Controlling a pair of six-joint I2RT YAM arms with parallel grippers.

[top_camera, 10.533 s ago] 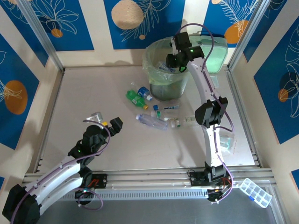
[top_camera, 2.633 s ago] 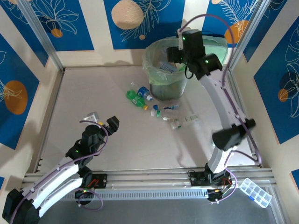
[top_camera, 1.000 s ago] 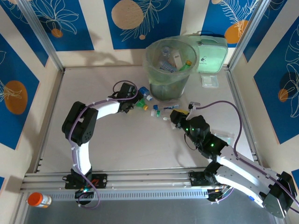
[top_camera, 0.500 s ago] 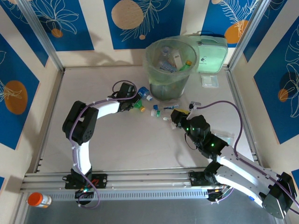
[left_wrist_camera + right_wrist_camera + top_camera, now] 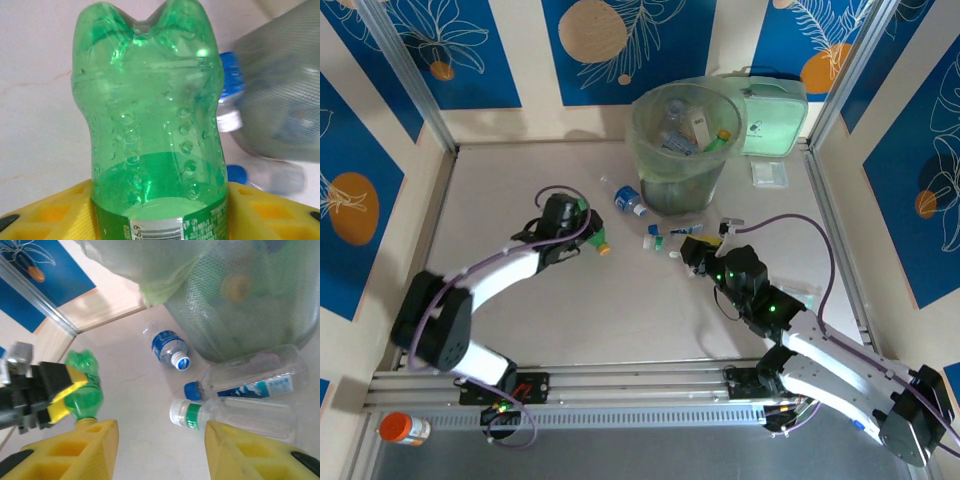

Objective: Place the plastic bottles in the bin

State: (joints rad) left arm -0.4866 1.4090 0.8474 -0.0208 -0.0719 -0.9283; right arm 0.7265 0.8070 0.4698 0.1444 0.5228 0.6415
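As far as I could judge, the task was more than half done. Nearest to me, my right gripper (image 5: pixel 160 442) stood with its jaws apart and empty, facing two clear plastic bottles (image 5: pixel 250 376) that lay touching on the pale beige table (image 5: pixel 510 170). To the left, my left gripper (image 5: pixel 578 228) was clamped on a green plastic bottle (image 5: pixel 150 115), well apart from the bin. A small clear bottle with a blue label (image 5: pixel 628 200) lay near the round grey-green bin (image 5: pixel 682 188), which already held several bottles (image 5: pixel 672 128). Behind it stood blue wall panels (image 5: pixel 440 50).
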